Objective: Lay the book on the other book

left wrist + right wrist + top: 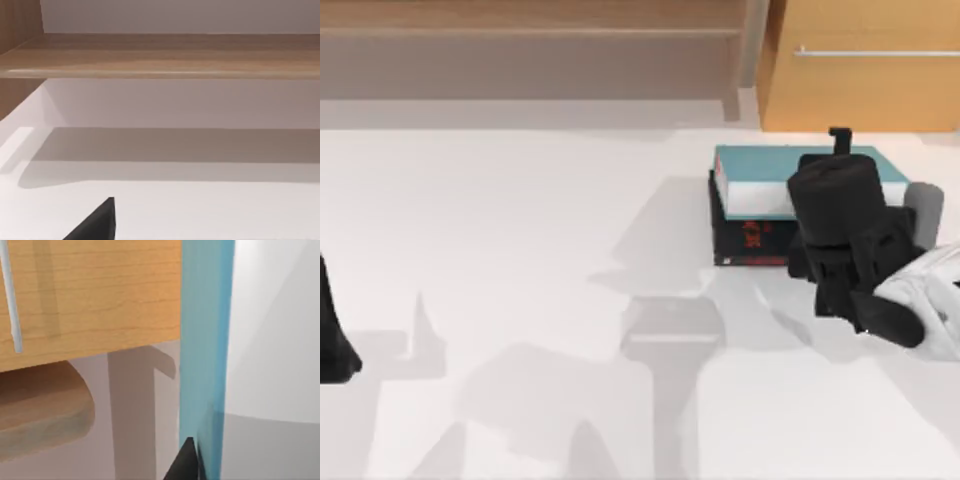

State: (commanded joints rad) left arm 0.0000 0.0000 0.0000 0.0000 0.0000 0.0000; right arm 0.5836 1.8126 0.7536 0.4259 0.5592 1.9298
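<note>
The teal book (760, 165) lies flat on top of the black book (752, 240), at the far right part of the white surface (520, 250), close to the wooden cabinet (865, 70) behind it. Its broad white page edge faces the near side, and below that edge the black book's cover with red lettering and a red strip along its front shows. The right arm's gripper (840, 145) sits at the right end of the teal book, the arm's dark body covering that end from above, with one thin black tip showing past the book's far edge. In the right wrist view the teal cover (205, 340) runs as a tall band right beside a dark fingertip (186, 462), seemingly touching it, with the cabinet front and its metal handle (11, 295) beyond; whether the jaws grip the book or stand loose around it cannot be told. The left arm (335, 340) is parked at the left edge of the surface, well apart from both books, its wrist camera facing a wooden shelf (160, 55).
</note>
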